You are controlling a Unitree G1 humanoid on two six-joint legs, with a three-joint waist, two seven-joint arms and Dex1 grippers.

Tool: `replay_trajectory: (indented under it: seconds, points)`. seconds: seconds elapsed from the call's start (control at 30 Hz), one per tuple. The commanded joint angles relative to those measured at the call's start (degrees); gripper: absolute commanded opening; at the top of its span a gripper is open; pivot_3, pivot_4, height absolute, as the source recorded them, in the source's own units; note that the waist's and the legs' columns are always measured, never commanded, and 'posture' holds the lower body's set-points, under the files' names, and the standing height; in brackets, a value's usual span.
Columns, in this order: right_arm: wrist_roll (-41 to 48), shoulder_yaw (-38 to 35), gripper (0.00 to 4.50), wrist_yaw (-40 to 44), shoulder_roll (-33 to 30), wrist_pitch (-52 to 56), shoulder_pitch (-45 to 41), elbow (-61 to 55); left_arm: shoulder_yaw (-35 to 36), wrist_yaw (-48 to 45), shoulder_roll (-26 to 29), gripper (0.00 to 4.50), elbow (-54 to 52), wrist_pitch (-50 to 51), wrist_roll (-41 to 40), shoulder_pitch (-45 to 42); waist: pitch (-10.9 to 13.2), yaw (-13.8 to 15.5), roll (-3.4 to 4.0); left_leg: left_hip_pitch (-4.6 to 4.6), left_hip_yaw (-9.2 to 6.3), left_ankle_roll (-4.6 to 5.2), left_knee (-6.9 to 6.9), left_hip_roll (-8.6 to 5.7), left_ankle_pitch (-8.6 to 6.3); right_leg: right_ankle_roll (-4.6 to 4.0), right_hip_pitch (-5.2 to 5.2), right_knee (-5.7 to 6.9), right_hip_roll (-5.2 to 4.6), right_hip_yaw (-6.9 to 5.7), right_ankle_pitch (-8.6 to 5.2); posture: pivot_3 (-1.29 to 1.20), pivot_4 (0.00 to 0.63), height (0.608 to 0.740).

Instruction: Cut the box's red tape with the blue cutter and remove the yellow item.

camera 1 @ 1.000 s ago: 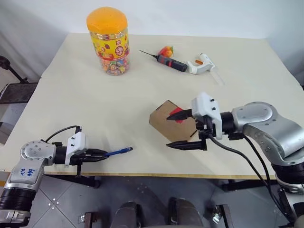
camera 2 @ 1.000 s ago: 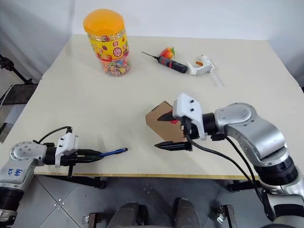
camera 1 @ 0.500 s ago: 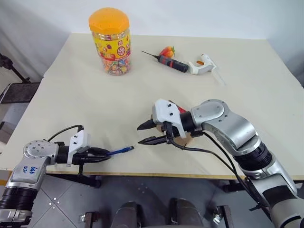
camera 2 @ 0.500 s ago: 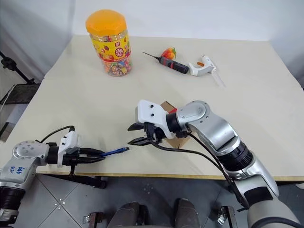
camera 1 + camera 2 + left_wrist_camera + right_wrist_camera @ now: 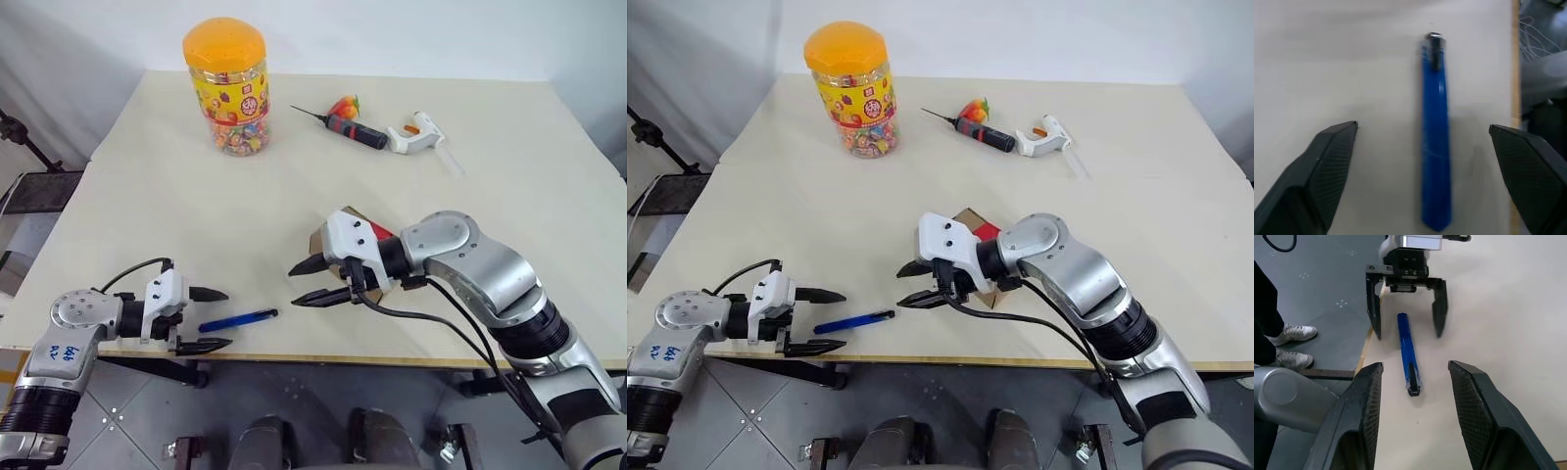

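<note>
Fingers on my left gripper [image 5: 210,318] are spread wide with nothing in them, and the blue cutter [image 5: 238,319] lies flat on the table [image 5: 176,206] right in the gap between them, touching neither one. It sits close to the table's near edge, its far tip poking out past my fingertips toward my right side. From the left wrist view the blue cutter [image 5: 1435,137] runs straight up the middle with a black finger well off on either side.

My right gripper [image 5: 315,282] is off to the right of that, hovering over the table near the cutter's tip, fingers parted about halfway and gripping nothing. It points across toward my left gripper, so in the right wrist view I'm looking down the cutter's length at the other gripper's open fingers [image 5: 1439,308] straddling it.

Just behind my right wrist is the box [image 5: 329,238], mostly hidden by the white housing, with only a brown corner and a bit of the red tape [image 5: 378,232] peeking out. I can't tell whether the tape is cut, and I can't see into the box.

Further back are a candy jar [image 5: 228,88] with an orange lid, a black-and-red tool [image 5: 345,123] with a needle tip, and a white tool [image 5: 415,132] beside it.
</note>
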Motion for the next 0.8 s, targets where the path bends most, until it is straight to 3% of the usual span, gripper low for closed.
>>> replay_trajectory:
  seconds: [0.03, 0.33, 0.43, 0.6, 0.8]
  points:
    - [0.9, -2.6, 2.19, -0.4, -0.5, 0.1, 0.1, -2.4, 0.1, 3.4, -0.4, 4.48, 3.4, 1.0, 2.2, -0.2, 0.0, 0.0, 0.0, 0.0, 0.0, 0.0, 0.0, 0.0, 0.0, 0.0, 0.0, 0.0, 0.0, 0.0, 0.0, 0.0, 0.15, 0.74]
    - [0.8, -3.2, 2.19, -1.0, -0.5, 0.5, 0.4, -2.4, -0.6, 2.5, -0.3, 4.48, 3.6, -2.5, 2.7, 0.8, 0.0, -0.1, 0.01, 0.0, 0.01, 0.0, -0.01, 0.02, 0.0, 0.0, -0.02, 0.0, 0.0, 0.0, 0.0, 0.0, 0.15, 0.74]
    - [0.7, -3.3, 2.19, -1.1, -0.7, 0.4, 0.4, -2.2, -0.7, 2.4, -0.3, 3.9, 2.9, -5.5, 3.0, 1.9, 0.0, -0.3, 0.01, 0.0, 0.01, -0.01, -0.03, 0.03, -0.01, -0.01, -0.03, -0.01, 0.0, 0.0, -0.01, 0.0, 0.15, 0.74]
    - [0.7, -3.5, 2.19, -1.3, -0.9, 0.4, 0.3, -1.9, -1.5, 1.0, 1.1, 2.41, 1.5, -7.0, 2.8, 4.2, 0.0, -0.4, 0.02, -0.01, 0.01, -0.03, -0.09, 0.05, -0.1, -0.01, -0.08, -0.02, 0.01, -0.03, -0.01, 0.0, 0.15, 0.74]
    - [0.6, -3.7, 2.19, -1.2, -0.7, 0.1, 0.0, -1.2, -2.0, -0.5, 2.9, 0.61, -1.0, 5.3, -1.2, 4.0, 0.0, -1.0, 0.03, -0.01, 0.01, -0.01, -0.14, 0.05, -0.17, -0.01, -0.09, -0.02, 0.04, -0.07, -0.01, 0.0, 0.15, 0.74]
